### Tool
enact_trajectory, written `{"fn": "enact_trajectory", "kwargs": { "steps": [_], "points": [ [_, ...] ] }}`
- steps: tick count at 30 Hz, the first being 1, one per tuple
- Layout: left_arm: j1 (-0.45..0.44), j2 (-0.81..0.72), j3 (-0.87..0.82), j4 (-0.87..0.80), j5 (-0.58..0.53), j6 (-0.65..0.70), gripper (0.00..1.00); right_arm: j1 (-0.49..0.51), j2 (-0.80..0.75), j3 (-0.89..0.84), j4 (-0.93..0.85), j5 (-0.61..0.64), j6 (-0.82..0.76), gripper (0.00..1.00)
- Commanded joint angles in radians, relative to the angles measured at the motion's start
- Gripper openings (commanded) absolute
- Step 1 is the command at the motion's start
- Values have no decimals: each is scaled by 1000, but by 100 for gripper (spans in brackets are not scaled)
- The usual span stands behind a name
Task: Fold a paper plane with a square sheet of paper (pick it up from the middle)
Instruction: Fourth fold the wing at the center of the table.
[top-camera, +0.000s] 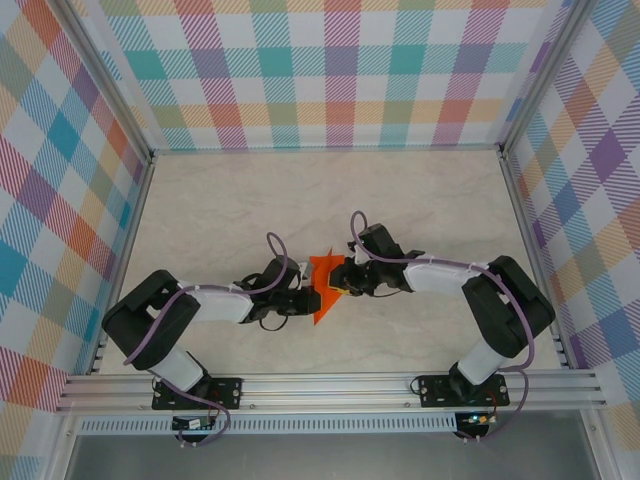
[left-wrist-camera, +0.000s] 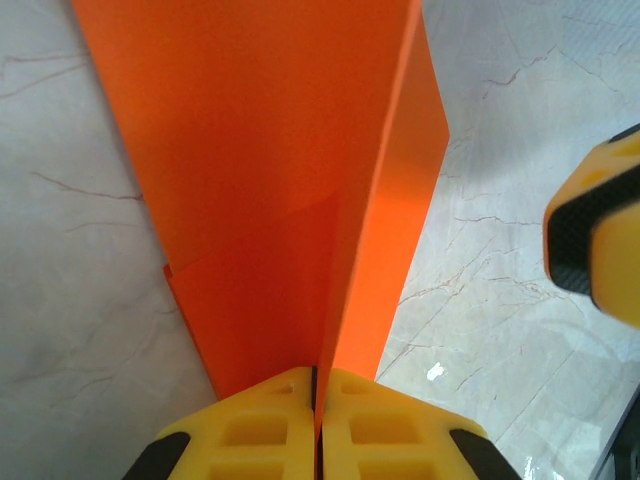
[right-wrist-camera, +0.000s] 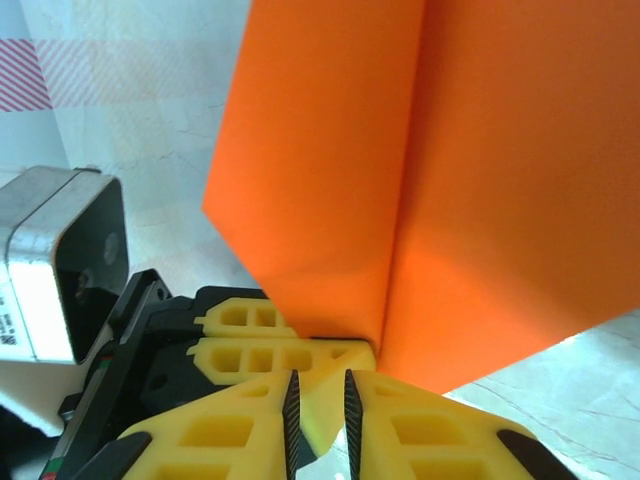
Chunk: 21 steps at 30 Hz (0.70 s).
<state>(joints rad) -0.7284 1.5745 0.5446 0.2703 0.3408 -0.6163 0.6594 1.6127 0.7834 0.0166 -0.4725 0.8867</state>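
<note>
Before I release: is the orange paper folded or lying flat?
Folded. The paper plane shows two panels meeting at a centre crease, pinched by the left gripper.

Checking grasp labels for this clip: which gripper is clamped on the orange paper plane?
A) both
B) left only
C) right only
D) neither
B: the left gripper is shut on the centre fold of the paper plane, while the right gripper shows a gap between its pads, just short of the paper.

White-and-black arms (top-camera: 215, 303) trail purple cables (top-camera: 270, 237) and carry yellow jaws.
</note>
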Motion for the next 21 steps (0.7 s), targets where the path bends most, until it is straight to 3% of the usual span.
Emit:
{"fn": "enact_trajectory", "kwargs": {
  "steps": [1, 17, 21],
  "points": [
    [21, 17, -15, 35, 42, -5, 7, 15, 17, 26, 61, -36, 25, 21],
    [71, 43, -24, 64, 126, 3, 8, 36, 169, 126, 150, -56, 94, 19],
    [81, 40, -26, 63, 128, 3, 10, 37, 187, 132, 113, -7, 99, 19]
  ]
}}
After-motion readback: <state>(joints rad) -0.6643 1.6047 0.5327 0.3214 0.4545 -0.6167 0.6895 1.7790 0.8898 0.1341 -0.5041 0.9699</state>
